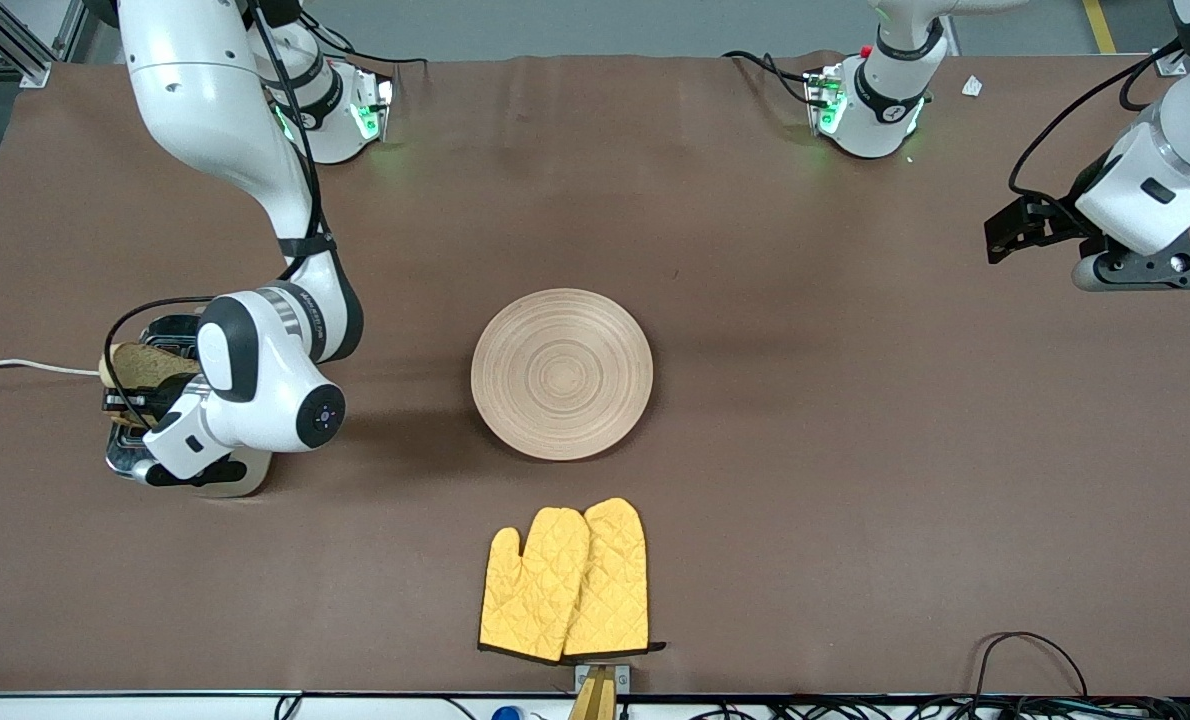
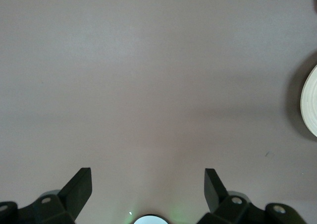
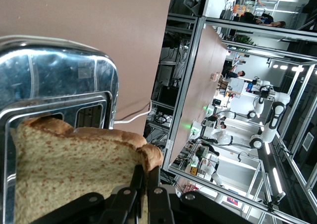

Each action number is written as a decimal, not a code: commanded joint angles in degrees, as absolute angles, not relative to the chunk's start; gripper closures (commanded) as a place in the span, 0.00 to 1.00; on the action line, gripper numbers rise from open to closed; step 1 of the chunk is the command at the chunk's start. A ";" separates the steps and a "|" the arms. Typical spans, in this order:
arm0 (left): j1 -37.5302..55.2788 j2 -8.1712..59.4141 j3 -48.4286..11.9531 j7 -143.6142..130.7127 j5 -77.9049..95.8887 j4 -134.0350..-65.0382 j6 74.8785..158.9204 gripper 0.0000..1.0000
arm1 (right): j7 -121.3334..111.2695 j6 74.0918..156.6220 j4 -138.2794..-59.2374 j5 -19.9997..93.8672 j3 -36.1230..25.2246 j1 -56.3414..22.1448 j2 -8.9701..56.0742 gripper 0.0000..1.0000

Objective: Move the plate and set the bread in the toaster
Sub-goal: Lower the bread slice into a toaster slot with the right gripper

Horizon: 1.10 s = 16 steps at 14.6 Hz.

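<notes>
Bread [image 3: 69, 169] pinched in right gripper [image 3: 147, 182] (over toaster [image 3: 59, 80]).

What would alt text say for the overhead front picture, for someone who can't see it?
The right gripper holds a slice of bread over the toaster at the right arm's end of a brown table. A wooden plate sits mid-table, yellow oven mitts nearer the camera; the left gripper waits, open.

— Where do we have our right arm?
— Bent low at its own end of the table, the right gripper [image 3: 146, 187] pinched tight on the bread [image 3: 64, 169].
— And our left arm?
— Waiting, raised at its end, the left gripper [image 2: 148, 189] spread wide, holding nothing.
</notes>
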<state>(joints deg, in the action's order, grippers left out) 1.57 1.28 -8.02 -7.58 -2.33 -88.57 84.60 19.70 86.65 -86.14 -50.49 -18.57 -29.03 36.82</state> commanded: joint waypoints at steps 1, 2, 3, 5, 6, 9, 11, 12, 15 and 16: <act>1.58 1.14 -8.00 -7.56 -1.49 -88.33 83.85 0.00 | 22.14 86.75 -86.04 -51.86 -18.02 -29.09 37.26 0.99; 1.50 1.14 -8.00 -7.56 -1.49 -88.33 83.85 0.00 | 25.72 86.49 -86.13 -51.68 -17.84 -29.35 37.79 0.86; 1.49 1.14 -8.00 -7.56 -1.49 -88.33 83.85 0.00 | 28.01 86.48 -86.57 -51.68 -17.75 -29.36 37.97 0.69; 1.49 1.14 -8.00 -7.56 -1.49 -88.33 83.85 0.00 | 27.95 86.48 -86.40 -50.46 -17.75 -29.35 37.88 0.38; 1.49 1.14 -8.00 -7.47 -1.49 -88.33 83.85 0.00 | 27.43 86.48 -86.05 -49.14 -17.75 -29.44 37.71 0.35; 1.49 1.14 -8.00 -7.47 -1.49 -88.33 83.85 0.00 | 22.08 86.48 -84.47 -42.65 -17.84 -29.18 36.74 0.26; 1.41 1.14 -8.00 -7.47 -1.49 -88.33 83.85 0.00 | 18.39 86.22 -83.76 -38.26 -18.02 -28.66 34.73 0.09; 1.41 1.14 -8.00 -7.47 -1.49 -88.33 83.85 0.00 | 16.80 86.39 -83.67 -35.45 -18.10 -27.78 33.06 0.00; 1.41 1.14 -7.91 -7.38 -1.58 -88.24 83.85 0.00 | 9.95 86.84 -83.76 -25.00 -18.11 -24.80 26.91 0.00; 1.41 1.14 -7.91 -7.30 -1.67 -88.16 83.85 0.00 | 8.10 86.84 -83.76 -21.31 -18.11 -23.83 24.98 0.00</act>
<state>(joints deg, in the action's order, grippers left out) 1.53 1.29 -8.00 -7.58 -2.33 -88.58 84.54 11.95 86.51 -81.90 -27.43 -19.02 -26.52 30.75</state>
